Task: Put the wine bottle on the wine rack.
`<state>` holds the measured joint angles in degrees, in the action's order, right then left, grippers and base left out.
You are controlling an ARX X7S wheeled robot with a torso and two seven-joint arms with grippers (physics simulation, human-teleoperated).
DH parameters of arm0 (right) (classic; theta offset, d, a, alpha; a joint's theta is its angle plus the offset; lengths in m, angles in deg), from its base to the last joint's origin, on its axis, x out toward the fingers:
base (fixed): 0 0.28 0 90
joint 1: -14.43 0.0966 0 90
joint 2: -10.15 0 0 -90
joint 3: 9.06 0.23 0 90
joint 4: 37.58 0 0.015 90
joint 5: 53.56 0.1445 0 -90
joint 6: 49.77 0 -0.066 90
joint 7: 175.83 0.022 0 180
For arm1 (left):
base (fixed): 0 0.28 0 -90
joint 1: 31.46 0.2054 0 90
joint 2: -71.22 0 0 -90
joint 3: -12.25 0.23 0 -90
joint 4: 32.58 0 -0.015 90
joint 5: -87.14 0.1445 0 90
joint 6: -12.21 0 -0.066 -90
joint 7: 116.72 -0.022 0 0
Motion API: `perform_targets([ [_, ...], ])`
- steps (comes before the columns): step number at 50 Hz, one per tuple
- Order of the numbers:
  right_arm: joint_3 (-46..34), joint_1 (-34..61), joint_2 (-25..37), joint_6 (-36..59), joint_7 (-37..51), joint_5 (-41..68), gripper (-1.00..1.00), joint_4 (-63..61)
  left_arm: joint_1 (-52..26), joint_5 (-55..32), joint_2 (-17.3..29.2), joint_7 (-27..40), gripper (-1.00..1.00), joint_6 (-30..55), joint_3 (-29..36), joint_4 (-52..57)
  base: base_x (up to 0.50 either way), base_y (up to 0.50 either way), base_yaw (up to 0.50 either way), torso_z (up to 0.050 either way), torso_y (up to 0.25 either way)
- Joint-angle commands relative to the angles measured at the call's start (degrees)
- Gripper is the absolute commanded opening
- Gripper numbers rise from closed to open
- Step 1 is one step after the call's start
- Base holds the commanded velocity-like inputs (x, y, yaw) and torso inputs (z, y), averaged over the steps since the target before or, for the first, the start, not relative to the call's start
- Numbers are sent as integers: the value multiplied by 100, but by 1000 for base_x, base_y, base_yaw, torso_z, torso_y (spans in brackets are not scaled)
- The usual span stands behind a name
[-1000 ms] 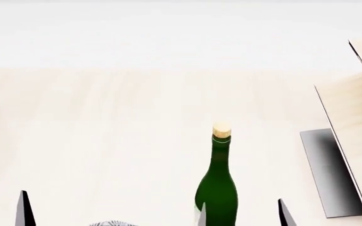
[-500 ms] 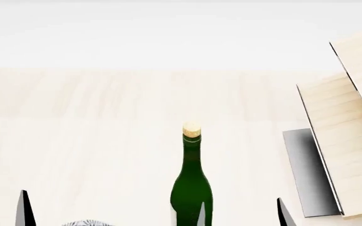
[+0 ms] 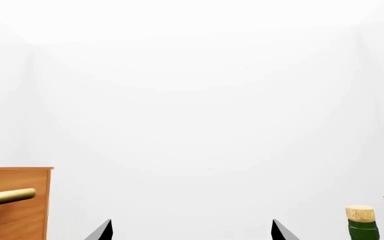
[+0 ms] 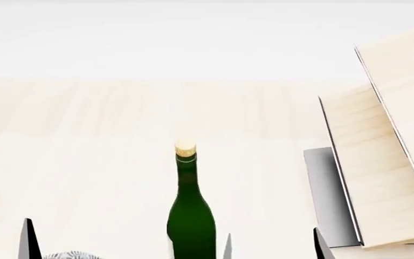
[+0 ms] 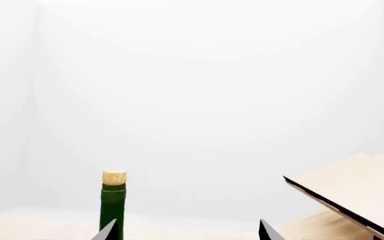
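Head view chops off the wine bottle [image 4: 191,216] bottom and the wine rack [image 4: 379,162] right side; both tools barely poke in.

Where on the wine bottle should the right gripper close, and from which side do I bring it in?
Grip the wine bottle around its wide green body, below the shoulder. It stands upright, so come in level from the robot's side, with the open right gripper shifted left to straddle it. The neck is slimmer and farther from its base.

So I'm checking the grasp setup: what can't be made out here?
- Tall dark green glass wine bottle: base cut off by the head view's lower edge.
- Tilted pale wooden wine rack: right side cut off in the head view.
- Both pincers: only fingertips show.
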<state>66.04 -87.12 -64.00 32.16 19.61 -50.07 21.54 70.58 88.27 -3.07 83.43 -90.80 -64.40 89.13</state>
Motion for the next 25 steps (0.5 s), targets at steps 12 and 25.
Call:
perform_targets([
  [12,-78,25,51,-9,39,-10,100,50,-15,-17,52,53,100,-11,54,-8,0,-119,0,0,0],
  [25,-114,41,77,-25,64,-7,100,77,-18,-12,71,76,100,-10,102,-10,0,-119,0,0,0],
])
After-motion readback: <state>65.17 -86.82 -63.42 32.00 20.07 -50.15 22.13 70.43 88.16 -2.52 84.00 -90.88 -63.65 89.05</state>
